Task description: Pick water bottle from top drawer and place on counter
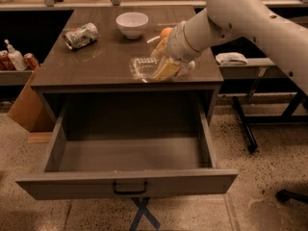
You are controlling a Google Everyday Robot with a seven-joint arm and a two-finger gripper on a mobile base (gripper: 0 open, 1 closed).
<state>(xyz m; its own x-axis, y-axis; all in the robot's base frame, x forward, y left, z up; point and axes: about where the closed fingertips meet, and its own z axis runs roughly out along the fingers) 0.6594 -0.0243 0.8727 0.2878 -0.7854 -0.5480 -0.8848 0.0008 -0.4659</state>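
Note:
The clear ribbed water bottle [143,68] lies sideways in my gripper [162,66], held just over the front part of the counter [96,61]. My gripper is shut on the bottle, with pale fingers [166,69] wrapped around its middle. The white arm reaches in from the upper right. The top drawer [127,153] stands pulled wide open below the counter and is bare inside. Its flat front panel carries a small black handle [130,188].
A crushed silver can [80,35], a white bowl [132,24] and an orange fruit [166,32] sit on the back of the counter. Side shelves hold bottles [14,57] at the left and a white cloth [232,58] at the right. A cardboard box [28,105] stands at the left.

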